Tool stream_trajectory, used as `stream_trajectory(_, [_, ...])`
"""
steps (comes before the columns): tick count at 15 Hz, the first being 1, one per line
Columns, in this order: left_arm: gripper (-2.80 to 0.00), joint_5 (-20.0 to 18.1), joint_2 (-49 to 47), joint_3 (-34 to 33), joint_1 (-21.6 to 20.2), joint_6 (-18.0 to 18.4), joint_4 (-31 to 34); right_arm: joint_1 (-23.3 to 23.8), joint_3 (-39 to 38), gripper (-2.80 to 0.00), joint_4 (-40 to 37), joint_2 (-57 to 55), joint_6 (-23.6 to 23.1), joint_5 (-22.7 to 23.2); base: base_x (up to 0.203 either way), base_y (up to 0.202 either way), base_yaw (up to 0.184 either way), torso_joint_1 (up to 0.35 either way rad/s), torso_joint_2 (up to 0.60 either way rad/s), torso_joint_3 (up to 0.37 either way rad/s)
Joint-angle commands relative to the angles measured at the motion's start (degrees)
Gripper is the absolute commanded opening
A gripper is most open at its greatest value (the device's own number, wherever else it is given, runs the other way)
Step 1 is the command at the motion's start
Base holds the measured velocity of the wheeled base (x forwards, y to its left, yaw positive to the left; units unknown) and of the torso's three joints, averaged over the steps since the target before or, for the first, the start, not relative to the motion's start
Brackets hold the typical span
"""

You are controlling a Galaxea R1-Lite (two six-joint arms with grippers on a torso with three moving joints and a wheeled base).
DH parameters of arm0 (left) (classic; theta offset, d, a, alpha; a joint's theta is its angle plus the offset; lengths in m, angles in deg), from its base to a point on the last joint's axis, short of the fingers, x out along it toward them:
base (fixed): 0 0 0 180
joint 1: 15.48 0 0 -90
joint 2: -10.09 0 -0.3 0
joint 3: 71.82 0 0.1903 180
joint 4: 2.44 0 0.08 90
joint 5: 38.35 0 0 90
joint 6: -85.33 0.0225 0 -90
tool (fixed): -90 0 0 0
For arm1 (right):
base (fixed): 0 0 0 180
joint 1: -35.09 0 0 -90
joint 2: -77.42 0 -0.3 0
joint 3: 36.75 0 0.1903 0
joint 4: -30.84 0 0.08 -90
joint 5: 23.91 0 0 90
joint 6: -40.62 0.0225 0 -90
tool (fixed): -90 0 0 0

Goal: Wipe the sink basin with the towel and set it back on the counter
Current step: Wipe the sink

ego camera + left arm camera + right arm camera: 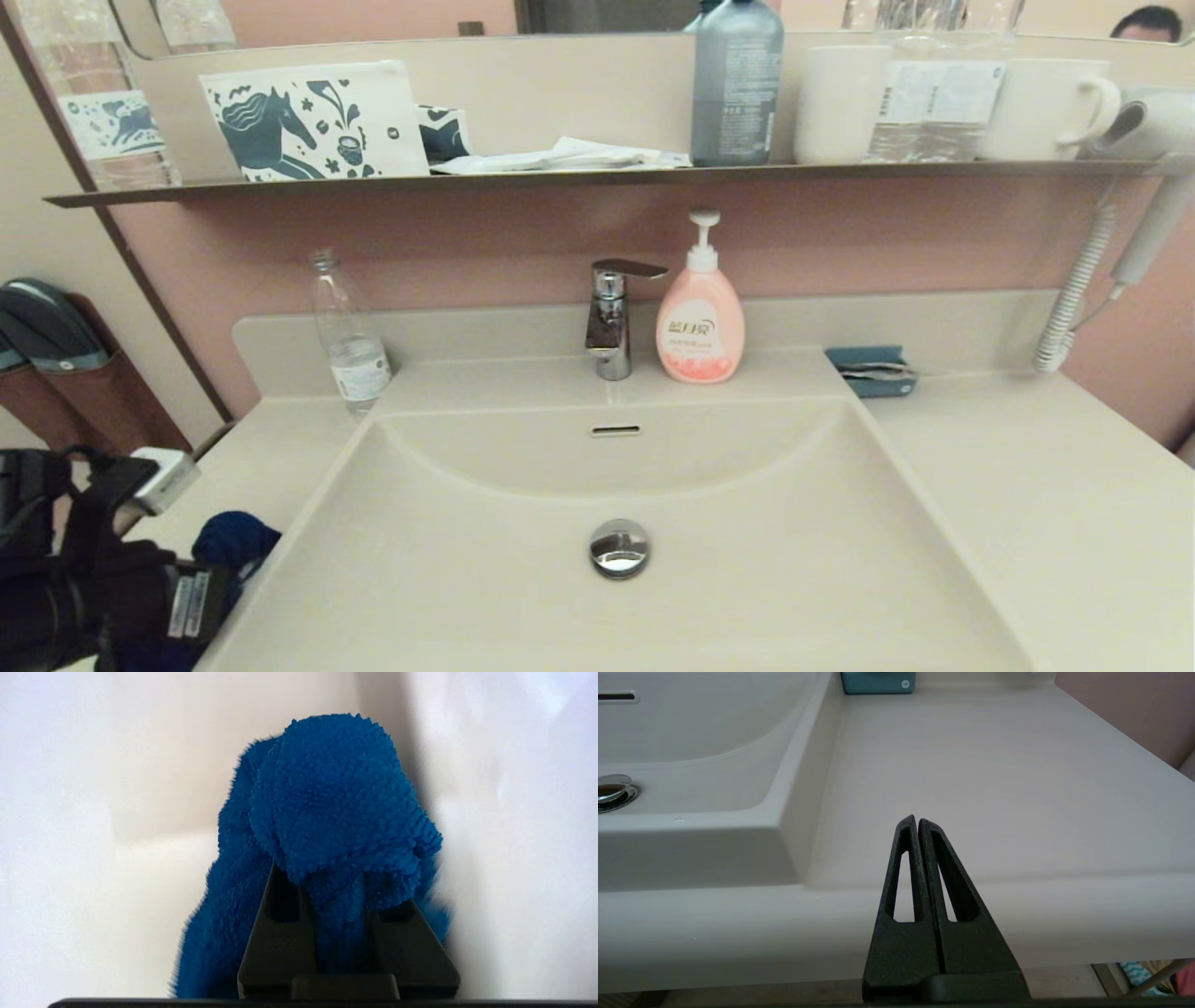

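Observation:
A fluffy blue towel (233, 544) (327, 812) is bunched between the fingers of my left gripper (213, 574) (334, 879), which is shut on it. It sits low over the counter (252, 467) just left of the sink basin (766, 569), by the basin's left rim. The basin holds a chrome drain plug (618, 547) and a slot overflow (615, 430). My right gripper (917, 820) is shut with nothing in it. It hangs before the counter's (994, 788) front edge, to the right of the basin (691, 742), and is out of the head view.
At the back stand a chrome faucet (611, 317), a pink soap pump bottle (700, 327), a clear water bottle (350, 341) and a small teal box (873, 371). A coiled dryer cord (1074, 299) hangs at the right. A dark-edged shelf (597, 175) carries bottles and cups.

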Motion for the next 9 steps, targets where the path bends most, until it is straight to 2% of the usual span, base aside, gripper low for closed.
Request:
stream_trajectory(1, [-2.80, 1.37, -5.58, 1.08, 2.90, -0.81, -6.09, 0.00, 0.02, -2.80, 0.00, -0.05, -0.02, 0.02, 0.000, 0.000, 0.000, 0.000, 0.00, 0.000])
stream_trajectory(3, [-2.80, 1.95, -9.56, 4.73, 4.66, -1.84, -7.03, 0.00, 0.00, -2.80, 0.00, -0.05, -0.02, 0.02, 0.000, 0.000, 0.000, 0.000, 0.00, 0.000])
stream_trajectory(5, [-2.80, 2.59, -12.66, 8.71, 6.83, -4.46, -7.02, 0.00, 0.00, -2.80, 0.00, -0.05, -0.02, 0.02, 0.000, 0.000, 0.000, 0.000, 0.00, 0.000])
stream_trajectory(9, [-2.80, 3.10, -19.60, 16.76, 9.06, -6.68, -7.18, 0.00, 0.00, -2.80, 0.00, -0.05, -0.02, 0.02, 0.000, 0.000, 0.000, 0.000, 0.00, 0.000])
